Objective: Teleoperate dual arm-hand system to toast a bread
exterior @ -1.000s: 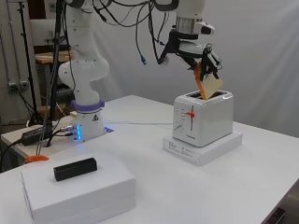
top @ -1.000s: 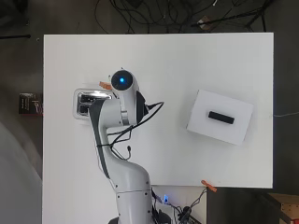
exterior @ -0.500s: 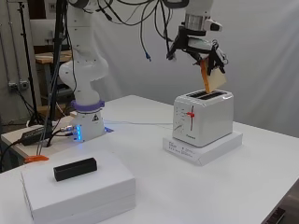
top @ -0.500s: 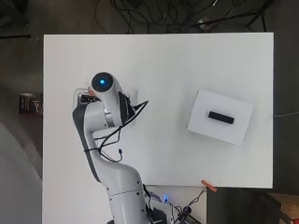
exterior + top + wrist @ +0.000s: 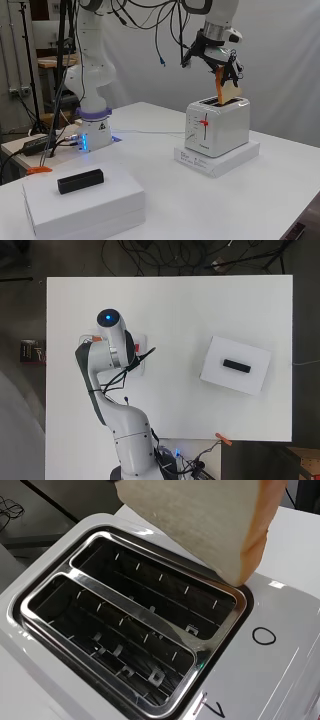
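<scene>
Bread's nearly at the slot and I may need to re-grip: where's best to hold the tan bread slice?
By its top edge, coming from above, as the hand does now: the tan bread slice hangs tilted, its lower corner over the white toaster and needing clearance.

Toaster (image 5: 40, 605) glossy white shell, polished metal slot frame; bread (image 5: 200, 515) matt, porous crumb.

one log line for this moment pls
stage: bread over toaster | hand: shut on tan bread slice | white two-slot toaster: both slots empty | bread: tilted, not yet inserted
</scene>
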Robot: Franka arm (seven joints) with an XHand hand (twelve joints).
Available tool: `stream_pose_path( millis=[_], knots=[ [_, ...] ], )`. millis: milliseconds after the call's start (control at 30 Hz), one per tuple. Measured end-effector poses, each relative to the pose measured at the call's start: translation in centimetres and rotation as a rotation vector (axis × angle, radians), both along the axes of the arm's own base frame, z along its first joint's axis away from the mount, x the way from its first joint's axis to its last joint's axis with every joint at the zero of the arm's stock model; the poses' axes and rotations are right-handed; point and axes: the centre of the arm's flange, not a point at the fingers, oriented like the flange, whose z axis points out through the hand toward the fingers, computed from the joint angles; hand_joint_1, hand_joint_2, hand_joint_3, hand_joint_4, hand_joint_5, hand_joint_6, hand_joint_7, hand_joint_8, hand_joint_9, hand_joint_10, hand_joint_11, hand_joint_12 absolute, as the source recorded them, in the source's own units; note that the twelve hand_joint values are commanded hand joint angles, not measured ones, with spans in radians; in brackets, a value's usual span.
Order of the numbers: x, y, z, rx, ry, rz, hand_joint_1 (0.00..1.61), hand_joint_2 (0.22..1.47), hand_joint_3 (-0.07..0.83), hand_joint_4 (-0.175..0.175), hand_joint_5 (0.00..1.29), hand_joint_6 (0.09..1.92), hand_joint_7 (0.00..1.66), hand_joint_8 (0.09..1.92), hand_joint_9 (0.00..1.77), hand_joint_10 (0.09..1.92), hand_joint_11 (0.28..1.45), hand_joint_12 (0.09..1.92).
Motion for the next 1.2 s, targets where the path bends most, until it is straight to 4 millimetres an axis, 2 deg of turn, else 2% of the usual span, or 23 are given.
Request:
stream_pose_path(
  millis=[133,300,467,633,667,700,733,767,800,867,967,1033,1200],
  knots=[
    [0.2,0.0,0.2,0.007,0.03,-0.039,1.21,1.2,0.0,-0.161,0.64,1.41,1.01,1.0,1.4,0.09,0.74,0.52],
    [0.3,0.6,-0.3,-0.002,0.072,-0.048,1.21,1.2,0.0,-0.147,0.65,1.42,1.01,1.0,1.41,0.09,0.68,0.72],
    [0.0,1.0,-1.5,-0.017,0.131,-0.04,1.21,1.2,0.001,-0.153,0.65,1.4,1.02,1.01,1.41,0.09,0.67,0.79],
    [0.3,0.9,-3.6,-0.009,0.184,-0.048,1.22,1.2,0.001,-0.173,0.63,1.41,1.01,1.04,1.41,0.09,0.66,0.81],
    [0.2,0.9,-3.9,-0.016,0.181,-0.05,0.87,1.2,0.001,-0.121,0.57,1.05,0.94,0.77,1.31,0.09,0.65,0.66],
    [0.2,0.8,-4.2,-0.022,0.17,-0.053,0.54,1.15,-0.003,-0.087,0.41,0.63,0.78,0.46,1.07,0.09,0.6,0.44],
    [0.1,0.8,-4.5,-0.028,0.152,-0.057,0.36,1.1,-0.013,-0.058,0.26,0.34,0.54,0.25,0.73,0.09,0.52,0.26],
    [0.0,0.9,-4.6,-0.036,0.121,-0.057,0.29,1.06,-0.018,-0.045,0.16,0.18,0.36,0.12,0.47,0.09,0.46,0.14],
    [-0.1,0.8,-4.8,-0.046,0.089,-0.056,0.26,1.03,-0.014,-0.048,0.11,0.09,0.28,0.09,0.35,0.09,0.42,0.09],
    [-0.4,-0.1,-5.3,-0.057,0.033,-0.051,0.26,1.02,-0.006,-0.065,0.08,0.09,0.23,0.09,0.27,0.09,0.4,0.09],
    [-1.6,-1.6,-5.9,-0.019,-0.021,-0.057,0.25,1.05,0.011,-0.082,0.07,0.09,0.21,0.09,0.26,0.09,0.39,0.09],
    [-2.2,-2.9,-5.7,0.021,-0.085,-0.088,0.2,1.09,0.011,-0.085,0.11,0.09,0.23,0.09,0.29,0.09,0.39,0.09],
    [-1.9,-7.0,-4.2,0.057,-0.173,-0.177,0.14,1.14,0.005,-0.079,0.2,0.09,0.28,0.09,0.35,0.09,0.39,0.09]
  ],
)
